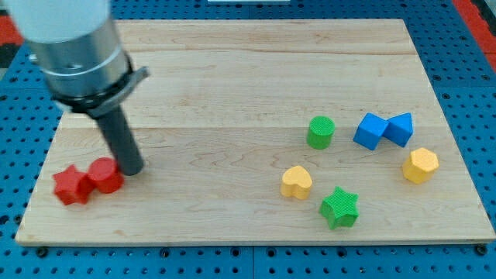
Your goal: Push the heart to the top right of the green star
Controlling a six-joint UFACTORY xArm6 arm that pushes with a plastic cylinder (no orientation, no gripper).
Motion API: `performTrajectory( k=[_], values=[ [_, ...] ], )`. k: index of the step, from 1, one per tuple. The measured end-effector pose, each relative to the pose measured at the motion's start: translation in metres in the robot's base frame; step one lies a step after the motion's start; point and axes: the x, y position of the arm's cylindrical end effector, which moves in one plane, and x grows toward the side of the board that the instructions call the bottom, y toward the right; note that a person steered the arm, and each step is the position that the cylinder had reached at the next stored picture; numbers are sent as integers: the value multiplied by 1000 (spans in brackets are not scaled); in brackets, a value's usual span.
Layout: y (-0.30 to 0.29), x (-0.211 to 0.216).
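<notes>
Green star [339, 207] sits near the board's bottom edge, yellow heart [296, 182] just up-left, my tip [133, 169] far left.

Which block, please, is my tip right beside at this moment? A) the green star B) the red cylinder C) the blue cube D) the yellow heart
B: my tip rests against the right side of the red cylinder at the view's bottom left, which sits next to the red star; the yellow heart and green star lie far off towards the view's right.
</notes>
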Motion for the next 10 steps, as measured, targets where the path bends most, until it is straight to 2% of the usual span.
performTrajectory(
  k=[1, 3, 4, 5, 6, 8, 10],
  values=[
    [-30, 0],
    [-30, 0],
    [25, 8],
    [72, 43],
    [154, 37],
    [254, 8],
    [354, 3]
  ],
)
